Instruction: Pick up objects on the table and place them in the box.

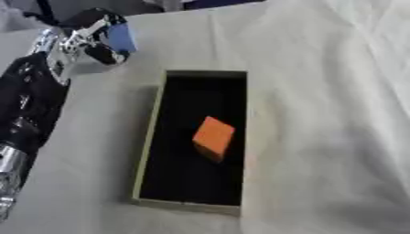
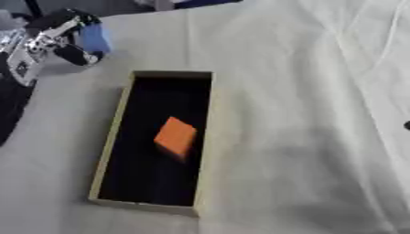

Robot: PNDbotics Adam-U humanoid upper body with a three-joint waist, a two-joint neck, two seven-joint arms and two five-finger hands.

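An orange block [image 1: 213, 137] lies tilted inside the long dark box [image 1: 150, 137] on the cloth-covered desk [image 1: 320, 137]. Beyond its far left corner, the left robot hand [image 1: 94, 40] curls its fingers around a blue block [image 1: 121, 37].

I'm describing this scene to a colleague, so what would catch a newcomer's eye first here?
First the orange block, lying tilted inside the long black-lined box in the middle of the white cloth. Next the left hand at the upper left beyond the box, its fingers curled round a blue object.
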